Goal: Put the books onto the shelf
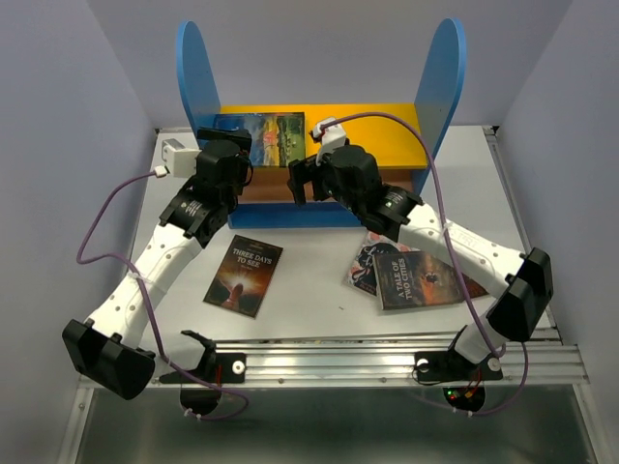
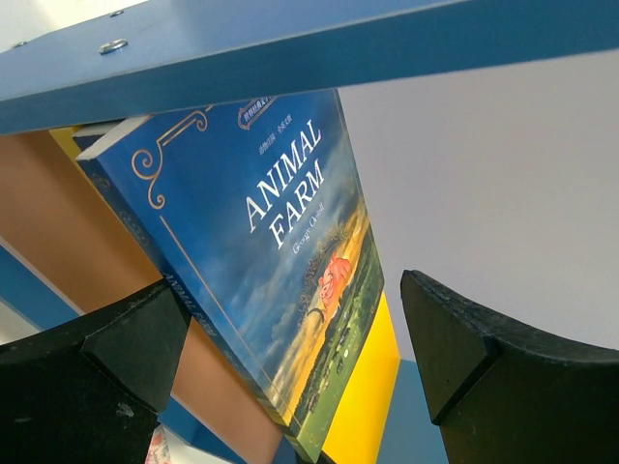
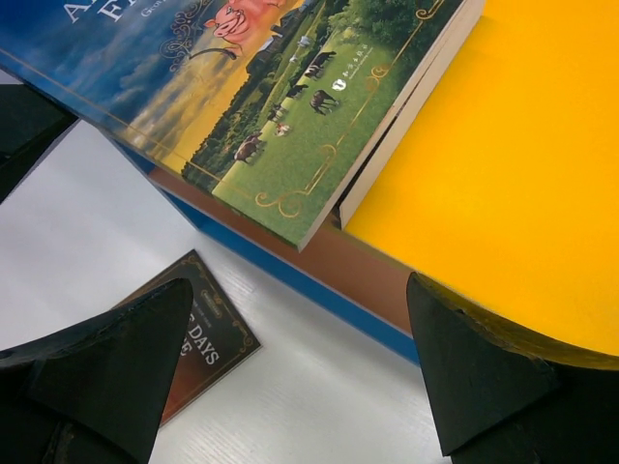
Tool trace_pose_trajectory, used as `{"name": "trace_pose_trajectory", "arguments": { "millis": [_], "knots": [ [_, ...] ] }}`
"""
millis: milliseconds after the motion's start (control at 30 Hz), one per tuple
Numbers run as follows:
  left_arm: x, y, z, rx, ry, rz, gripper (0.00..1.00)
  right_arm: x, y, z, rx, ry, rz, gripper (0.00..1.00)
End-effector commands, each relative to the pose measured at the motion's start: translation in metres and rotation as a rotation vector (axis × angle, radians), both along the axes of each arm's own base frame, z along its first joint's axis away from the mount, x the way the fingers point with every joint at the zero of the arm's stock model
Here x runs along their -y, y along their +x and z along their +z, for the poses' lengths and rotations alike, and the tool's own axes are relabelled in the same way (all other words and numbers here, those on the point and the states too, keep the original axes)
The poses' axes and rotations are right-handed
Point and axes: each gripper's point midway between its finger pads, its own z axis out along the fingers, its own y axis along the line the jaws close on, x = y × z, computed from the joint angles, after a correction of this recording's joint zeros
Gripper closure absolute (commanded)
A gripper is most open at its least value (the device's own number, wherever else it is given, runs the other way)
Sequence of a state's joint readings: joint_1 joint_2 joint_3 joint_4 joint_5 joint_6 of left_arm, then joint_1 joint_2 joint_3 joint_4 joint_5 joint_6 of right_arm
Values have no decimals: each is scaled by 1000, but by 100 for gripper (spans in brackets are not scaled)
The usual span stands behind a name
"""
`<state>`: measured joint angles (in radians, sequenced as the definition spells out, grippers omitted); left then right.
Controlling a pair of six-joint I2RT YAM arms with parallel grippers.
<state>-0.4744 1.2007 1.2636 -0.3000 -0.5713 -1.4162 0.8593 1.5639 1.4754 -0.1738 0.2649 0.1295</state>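
The shelf [image 1: 196, 68] has two tall blue side panels and a yellow top board [image 1: 377, 135]. A blue "Animal Farm" book [image 1: 259, 135] lies flat on the left end of that board, on top of another book whose white page edge [image 3: 411, 106] shows in the right wrist view. My left gripper [image 1: 240, 172] is open at the shelf's left front, with "Animal Farm" [image 2: 280, 251] ahead of its jaws and untouched. My right gripper [image 1: 302, 180] is open at the shelf's middle front, holding nothing. "Three Days to See" [image 1: 244, 275] lies on the table.
Two more books overlap on the table at the right, "A Tale of Two Cities" [image 1: 426, 280] on top of another [image 1: 366, 257]. The right arm reaches over them. Grey walls close in both sides, and a metal rail [image 1: 338, 353] runs along the near edge.
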Motion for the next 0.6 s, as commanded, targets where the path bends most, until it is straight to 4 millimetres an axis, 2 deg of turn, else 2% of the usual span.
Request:
{"name": "trace_pose_trajectory", "arguments": {
  "millis": [0,100,267,433,567],
  "knots": [
    [-1,8,20,53,16,-19,1,-3,8,27,59,19,-21,3],
    [-2,11,17,48,12,-26,1,-8,12,28,65,14,-15,4],
    [-3,10,17,53,13,-35,1,-13,20,33,71,22,-10,11],
    [-2,10,20,60,21,-51,1,-23,15,42,78,41,53,14],
    [-1,9,24,70,32,-68,1,-27,15,41,75,44,67,16]
  ]
}}
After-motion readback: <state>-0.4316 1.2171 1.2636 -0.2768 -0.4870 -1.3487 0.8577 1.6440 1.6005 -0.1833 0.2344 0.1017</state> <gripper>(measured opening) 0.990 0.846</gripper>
